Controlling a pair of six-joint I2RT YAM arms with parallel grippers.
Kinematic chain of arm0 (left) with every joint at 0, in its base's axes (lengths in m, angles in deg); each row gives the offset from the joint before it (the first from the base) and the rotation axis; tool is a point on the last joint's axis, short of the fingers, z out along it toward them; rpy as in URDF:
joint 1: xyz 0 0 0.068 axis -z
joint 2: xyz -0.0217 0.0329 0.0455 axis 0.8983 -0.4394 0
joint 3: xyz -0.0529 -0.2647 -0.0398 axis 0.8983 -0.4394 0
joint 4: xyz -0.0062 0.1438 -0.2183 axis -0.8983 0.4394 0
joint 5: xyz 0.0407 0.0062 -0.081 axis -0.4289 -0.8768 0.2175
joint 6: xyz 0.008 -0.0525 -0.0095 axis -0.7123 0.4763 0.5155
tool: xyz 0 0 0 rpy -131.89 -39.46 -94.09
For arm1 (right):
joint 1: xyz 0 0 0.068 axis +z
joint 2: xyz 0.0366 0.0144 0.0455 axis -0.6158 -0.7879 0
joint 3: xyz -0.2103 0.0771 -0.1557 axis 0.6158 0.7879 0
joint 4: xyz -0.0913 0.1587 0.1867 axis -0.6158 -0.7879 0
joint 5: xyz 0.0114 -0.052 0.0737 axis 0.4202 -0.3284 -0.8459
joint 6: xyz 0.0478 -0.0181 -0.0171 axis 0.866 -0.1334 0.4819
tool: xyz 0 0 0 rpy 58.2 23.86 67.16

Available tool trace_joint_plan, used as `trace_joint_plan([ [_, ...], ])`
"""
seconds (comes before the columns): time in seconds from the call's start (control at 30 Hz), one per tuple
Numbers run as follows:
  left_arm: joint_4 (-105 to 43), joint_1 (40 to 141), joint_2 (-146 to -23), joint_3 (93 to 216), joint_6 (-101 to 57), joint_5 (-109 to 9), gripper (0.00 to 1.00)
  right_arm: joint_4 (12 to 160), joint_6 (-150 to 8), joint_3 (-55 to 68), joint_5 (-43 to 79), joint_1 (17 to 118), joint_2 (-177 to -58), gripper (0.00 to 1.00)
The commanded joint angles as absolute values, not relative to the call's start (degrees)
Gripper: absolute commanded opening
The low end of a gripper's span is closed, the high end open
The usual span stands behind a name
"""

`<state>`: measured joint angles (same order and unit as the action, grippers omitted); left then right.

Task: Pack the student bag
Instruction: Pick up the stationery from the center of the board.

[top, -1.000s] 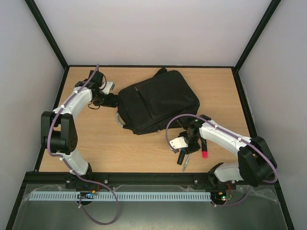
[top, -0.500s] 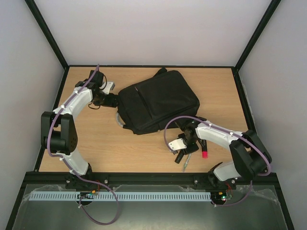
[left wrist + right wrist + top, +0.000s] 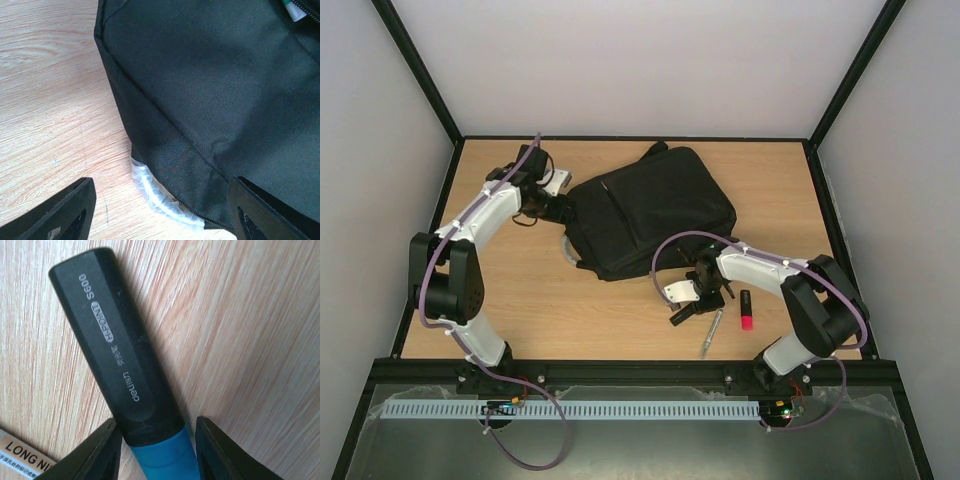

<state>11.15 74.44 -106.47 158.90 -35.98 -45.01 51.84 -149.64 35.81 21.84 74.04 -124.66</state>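
Two arms reach over the wooden surface [image 3: 520, 300], one on each side of the student bag [image 3: 655, 205]. That bag, black and soft, lies flat in the middle of the surface toward the far edge, turned askew, with its front zip pocket facing up. The left end effector [image 3: 558, 207] sits at the bag's left side, toward the far-left corner of the surface. In the left wrist view its fingers [image 3: 65, 215] are spread wide and released, grasping nothing. Between them lie a corner of the bag and a whitish translucent loop [image 3: 155, 195] that shows from under the fabric. One finger is over bare wood, the other over the black fabric. The right end effector [image 3: 685, 305] is low over the surface just off the bag's near side, toward the near edge. Its wrist view shows a black marker [image 3: 110, 345] with a blue band, seen against the wood, between the two fingers [image 3: 97, 452]. They stand close on either side of it, but whether they press on it I cannot tell. A strip of beige label [image 3: 17, 457] shows at that view's lower left. Close to the near edge, right of this end effector, lie a pink-ended highlighter [image 3: 747, 312] and a slim grey pen [image 3: 710, 333], apart from each other and from the bag.
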Motion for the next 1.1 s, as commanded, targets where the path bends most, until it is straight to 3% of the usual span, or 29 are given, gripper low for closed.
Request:
trace_joint_plan([
  [0.0, 12.7, 74.4, -104.8, 160.5, -38.3, -42.8, 0.74, 48.6, -147.8, 36.3, 23.4, 74.2, -123.5, 0.42],
  [0.07, 13.2, 74.4, -104.6, 160.3, -39.6, -40.2, 0.71, 48.8, -147.9, 37.1, 23.7, 74.1, -122.4, 0.41],
  [0.17, 12.7, 74.4, -103.4, 159.0, -41.4, -35.1, 0.70, 48.4, -145.7, 35.2, 23.3, 74.1, -123.0, 0.26],
  [0.27, 9.2, 74.5, -99.4, 155.0, -44.3, -29.4, 0.71, 45.8, -141.5, 28.5, 20.4, 74.1, -125.0, 0.19],
  [0.47, 5.5, 74.8, -88.2, 146.7, -55.6, -21.4, 0.71, 38.0, -133.9, 14.1, 13.2, 74.1, -128.9, 0.17],
  [0.8, 10.9, 81.1, -71.2, 138.7, -92.8, -18.5, 0.64, 30.1, -120.0, -5.8, -1.9, 73.4, -140.2, 0.15],
  [1.07, 1.9, 91.1, -66.8, 130.0, -107.7, -24.9, 0.61, 26.5, -115.4, -15.1, -10.1, 73.3, -147.1, 0.15],
])
